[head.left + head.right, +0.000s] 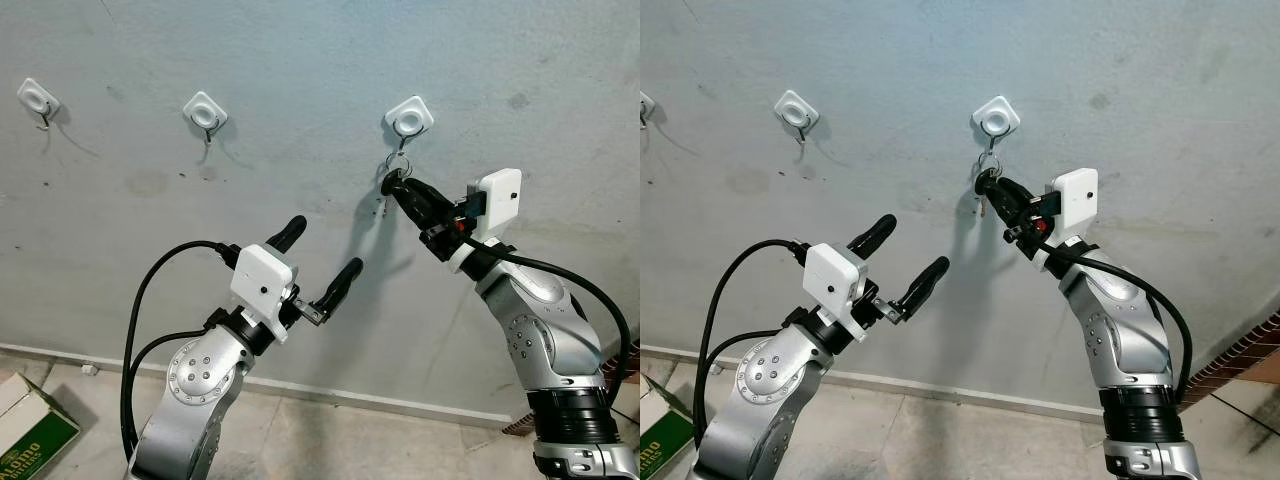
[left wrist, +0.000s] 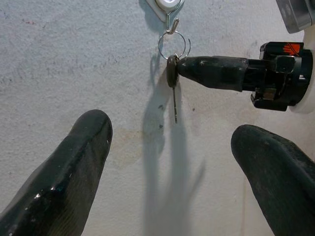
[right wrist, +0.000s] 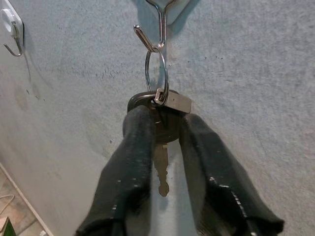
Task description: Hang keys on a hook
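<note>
Grey plaster wall is carrying three white hooks, the leftmost and middle one hanging bare. Below them, the left pincer is hovering off the wall with its fingers spread apart. Further right, the right pincer is clamping the keys, whose ring is looping over the right hook.
</note>
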Tool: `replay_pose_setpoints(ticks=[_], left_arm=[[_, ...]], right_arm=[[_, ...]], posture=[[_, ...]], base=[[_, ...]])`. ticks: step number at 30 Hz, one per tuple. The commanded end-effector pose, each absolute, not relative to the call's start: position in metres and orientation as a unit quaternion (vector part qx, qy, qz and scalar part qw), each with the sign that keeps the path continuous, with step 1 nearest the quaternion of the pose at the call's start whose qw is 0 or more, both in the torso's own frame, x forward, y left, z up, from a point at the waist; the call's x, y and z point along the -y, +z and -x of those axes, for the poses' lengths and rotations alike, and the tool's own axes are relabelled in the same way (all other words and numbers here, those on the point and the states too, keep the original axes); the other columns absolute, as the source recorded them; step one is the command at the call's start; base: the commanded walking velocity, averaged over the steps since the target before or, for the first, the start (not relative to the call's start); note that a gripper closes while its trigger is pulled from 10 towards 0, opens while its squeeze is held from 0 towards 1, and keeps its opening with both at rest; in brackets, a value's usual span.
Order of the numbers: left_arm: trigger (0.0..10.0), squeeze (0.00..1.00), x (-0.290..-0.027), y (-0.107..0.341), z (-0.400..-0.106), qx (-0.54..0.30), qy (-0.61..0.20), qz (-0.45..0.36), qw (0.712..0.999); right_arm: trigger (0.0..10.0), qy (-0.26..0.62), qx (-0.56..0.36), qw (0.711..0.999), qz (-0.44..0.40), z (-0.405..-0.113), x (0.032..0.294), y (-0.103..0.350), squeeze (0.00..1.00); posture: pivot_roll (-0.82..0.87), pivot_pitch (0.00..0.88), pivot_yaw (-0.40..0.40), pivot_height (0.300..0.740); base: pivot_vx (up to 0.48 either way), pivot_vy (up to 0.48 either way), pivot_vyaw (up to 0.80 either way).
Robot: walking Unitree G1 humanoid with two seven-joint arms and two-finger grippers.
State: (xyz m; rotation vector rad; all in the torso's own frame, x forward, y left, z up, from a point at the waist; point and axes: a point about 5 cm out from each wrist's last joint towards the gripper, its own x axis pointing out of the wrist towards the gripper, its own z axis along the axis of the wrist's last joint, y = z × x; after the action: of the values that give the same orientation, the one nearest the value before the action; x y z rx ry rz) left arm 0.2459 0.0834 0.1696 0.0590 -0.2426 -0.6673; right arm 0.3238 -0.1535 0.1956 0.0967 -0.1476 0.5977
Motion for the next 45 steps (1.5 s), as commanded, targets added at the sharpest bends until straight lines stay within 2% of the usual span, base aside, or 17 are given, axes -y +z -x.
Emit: replay_pose_setpoints(ticks=[1, 10, 24, 30, 39, 45], left_arm=[[10.0, 0.0, -0.083, 0.168, -0.247, 0.118, -0.328, -0.034, 0.937], [10.0, 0.0, -0.091, 0.165, -0.247, 0.104, -0.3, -0.022, 0.948], [10.0, 0.0, -0.118, 0.151, -0.241, 0.062, -0.242, -0.013, 0.968], [10.0, 0.0, -0.132, 0.139, -0.231, 0.027, -0.194, -0.025, 0.98], [10.0, 0.0, -0.152, 0.125, -0.219, -0.009, -0.138, -0.032, 0.99], [10.0, 0.0, -0.158, 0.119, -0.21, -0.028, -0.124, -0.032, 0.991]], right_arm=[[10.0, 0.293, 0.074, 0.952, -0.041, -0.325, 0.152, 0.195, 1.0], [10.0, 0.282, 0.072, 0.957, 0.014, -0.316, 0.151, 0.188, 1.0], [10.0, 0.296, 0.051, 0.954, 0.006, -0.279, 0.142, 0.17, 1.0], [10.0, 0.195, 0.039, 0.979, 0.043, -0.265, 0.154, 0.163, 1.0], [10.0, 0.15, 0.001, 0.988, 0.029, -0.246, 0.154, 0.15, 1.0], [10.0, 0.105, 0.0, 0.993, 0.052, -0.25, 0.179, 0.154, 1.0]], posture=[[-0.02, 0.046, 0.029, 0.74], [-0.01, 0.043, 0.031, 0.74], [-0.02, 0.042, 0.021, 0.74], [-0.03, 0.043, 0.017, 0.74], [-0.03, 0.041, 0.014, 0.74], [-0.03, 0.036, 0.007, 0.74]], base=[[0.0, 0.0, 0.0], [0.0, 0.0, 0.0], [0.0, 0.0, 0.0], [0.0, 0.0, 0.0], [0.0, 0.0, 0.0], [0.0, 0.0, 0.0]])
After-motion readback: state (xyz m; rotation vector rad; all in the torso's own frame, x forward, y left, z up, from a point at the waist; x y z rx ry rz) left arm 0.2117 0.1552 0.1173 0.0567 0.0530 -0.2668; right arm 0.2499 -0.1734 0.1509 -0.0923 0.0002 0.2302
